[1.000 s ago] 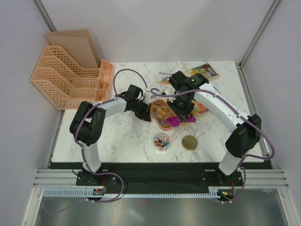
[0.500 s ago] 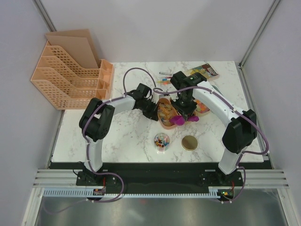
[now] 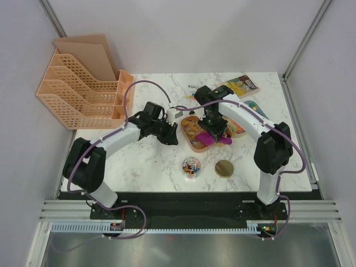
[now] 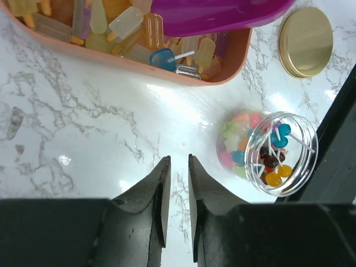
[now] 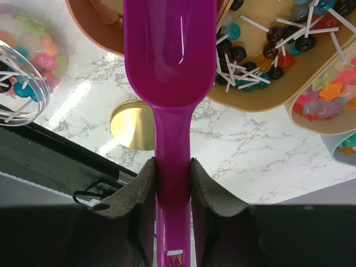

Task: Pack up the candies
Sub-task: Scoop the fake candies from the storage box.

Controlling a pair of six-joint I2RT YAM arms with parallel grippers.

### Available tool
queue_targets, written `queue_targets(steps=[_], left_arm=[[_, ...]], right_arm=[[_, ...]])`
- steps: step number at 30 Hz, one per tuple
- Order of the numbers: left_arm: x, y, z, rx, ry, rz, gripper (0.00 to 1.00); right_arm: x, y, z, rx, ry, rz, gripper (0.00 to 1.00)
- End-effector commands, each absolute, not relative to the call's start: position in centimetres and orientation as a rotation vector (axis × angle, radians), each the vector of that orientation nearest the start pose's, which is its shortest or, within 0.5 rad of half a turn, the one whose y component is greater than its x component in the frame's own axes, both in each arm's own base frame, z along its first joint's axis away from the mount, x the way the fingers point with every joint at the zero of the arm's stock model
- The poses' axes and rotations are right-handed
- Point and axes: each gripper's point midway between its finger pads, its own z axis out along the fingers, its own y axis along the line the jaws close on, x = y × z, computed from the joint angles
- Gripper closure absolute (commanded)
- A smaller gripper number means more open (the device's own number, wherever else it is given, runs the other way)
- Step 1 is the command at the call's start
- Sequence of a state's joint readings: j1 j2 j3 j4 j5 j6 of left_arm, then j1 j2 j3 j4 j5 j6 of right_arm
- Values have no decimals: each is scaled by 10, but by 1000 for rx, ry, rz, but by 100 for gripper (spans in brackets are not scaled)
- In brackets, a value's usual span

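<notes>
candies (image 4: 139,33) lying in pink tray (image 4: 111,60), straight ahead of right gripper (image 5: 172,167) along scoop (image 5: 169,50) axis | its jaws clamping scoop handle, nearer arm | left gripper (image 4: 178,167) hovering slightly parted, holding nothing, near jar (image 4: 267,153)
</notes>
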State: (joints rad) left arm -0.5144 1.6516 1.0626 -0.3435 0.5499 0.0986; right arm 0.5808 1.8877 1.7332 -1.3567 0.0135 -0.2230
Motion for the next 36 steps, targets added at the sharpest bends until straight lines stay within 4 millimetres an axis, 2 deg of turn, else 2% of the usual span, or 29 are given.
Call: queue_targets(steps=[1, 8, 14, 21, 29, 33, 36], left_arm=[[291, -254, 102, 988, 2211, -794, 74], [298, -247, 112, 972, 2167, -750, 74], [300, -245, 114, 956, 2161, -756, 73], [301, -240, 112, 942, 2168, -744, 73], [299, -233, 110, 943, 2164, -720, 73], [302, -231, 110, 930, 2168, -716, 73], [304, -229, 110, 927, 2168, -710, 73]], right_arm=[[284, 171, 132, -1196, 2860, -63, 100], [299, 183, 125, -1198, 2857, -55, 100], [293, 186, 117, -1219, 2880, -39, 100], [315, 206, 103, -1219, 2875, -1, 100], [292, 207, 83, -1283, 2957, 66, 100], [297, 214, 77, -1286, 2955, 94, 100], [309, 223, 83, -1265, 2917, 112, 100]])
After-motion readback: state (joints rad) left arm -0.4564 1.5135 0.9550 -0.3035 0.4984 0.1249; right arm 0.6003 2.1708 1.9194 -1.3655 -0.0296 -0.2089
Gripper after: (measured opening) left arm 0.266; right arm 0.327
